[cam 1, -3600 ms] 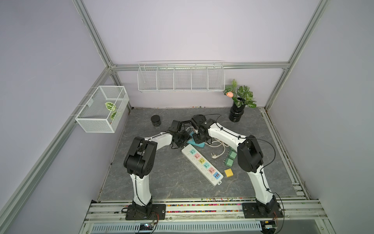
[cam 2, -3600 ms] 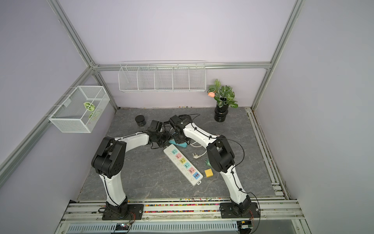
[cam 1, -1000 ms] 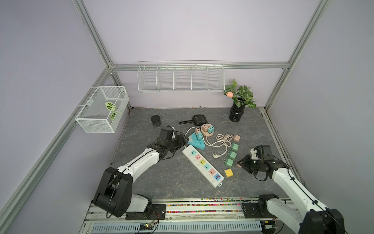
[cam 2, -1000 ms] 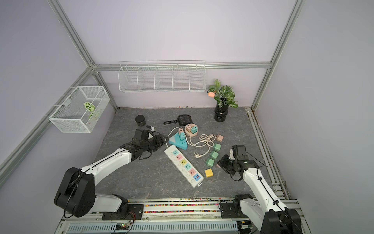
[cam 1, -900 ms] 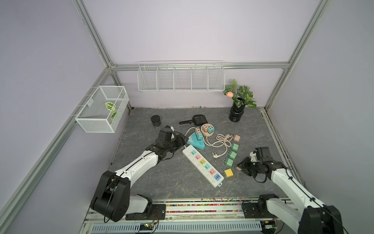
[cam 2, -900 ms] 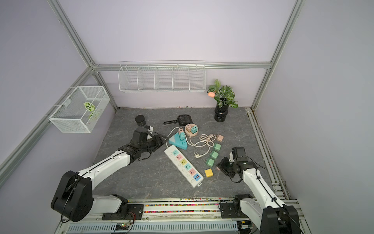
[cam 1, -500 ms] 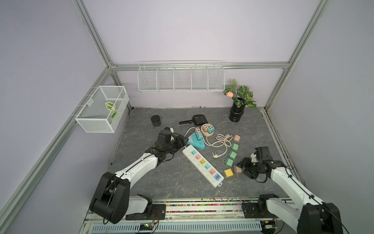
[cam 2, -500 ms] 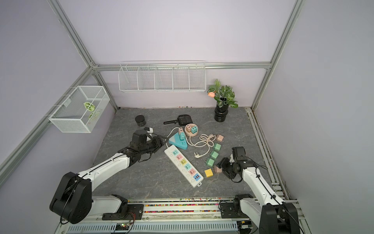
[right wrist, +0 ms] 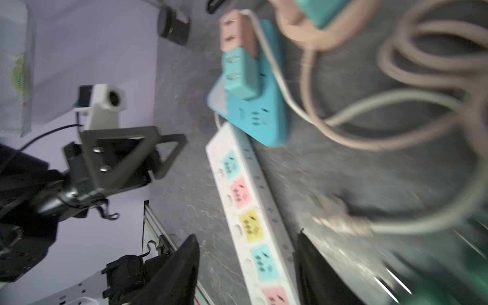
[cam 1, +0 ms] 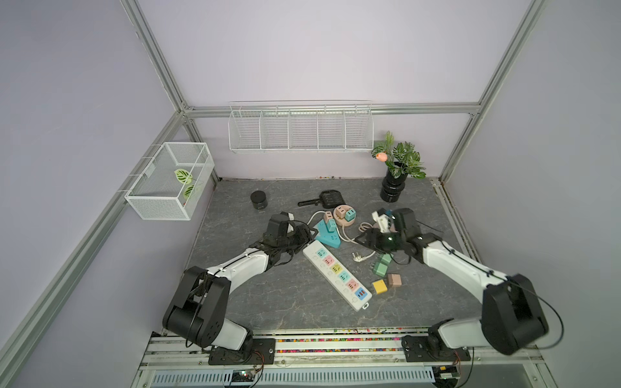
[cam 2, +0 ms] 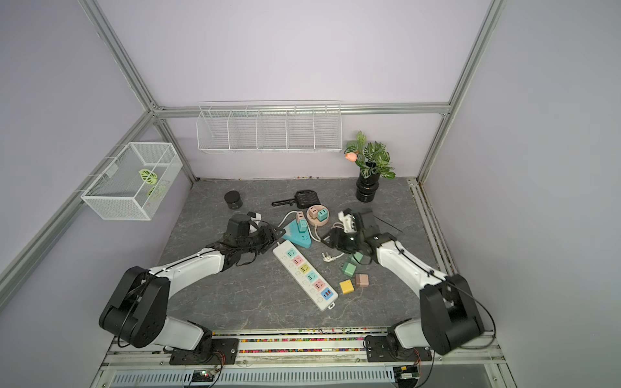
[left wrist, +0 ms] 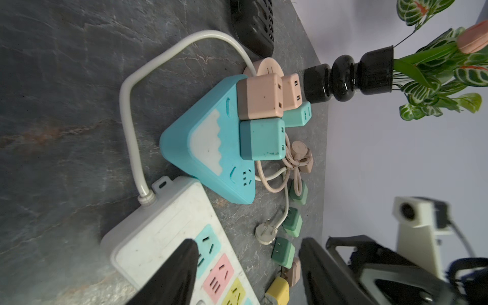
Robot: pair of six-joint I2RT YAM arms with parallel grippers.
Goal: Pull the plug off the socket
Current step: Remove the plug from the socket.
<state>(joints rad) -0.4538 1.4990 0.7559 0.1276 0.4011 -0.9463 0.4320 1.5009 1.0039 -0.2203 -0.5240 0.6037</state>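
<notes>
Tan plug (cam 1: 394, 279) dropped, my right gripper (cam 1: 364, 239) returns released toward the blue socket (cam 1: 327, 236), where two plugs (left wrist: 261, 138) remain; left gripper (left wrist: 248, 243) waits released too.

Potted plant (cam 1: 397, 174), black jar (cam 1: 258, 201), perhaps scoop (cam 1: 331, 198)

Sockets: three, strip (cam 1: 337, 273), triangle (cam 1: 328, 238), round (cam 1: 345, 222)
Plugged cubes (left wrist: 260, 96): four, two pink, two teal
Loose cubes (left wrist: 291, 221): six, three green, two tan, one yellow
Corded plugs (cam 1: 358, 257): two
Tools: two, left tool (left wrist: 248, 244), right tool (right wrist: 247, 236)
Baskets (cam 1: 300, 131): two
Jar (cam 1: 258, 200), scoop (cam 1: 327, 198), vase (cam 1: 391, 189): one each
</notes>
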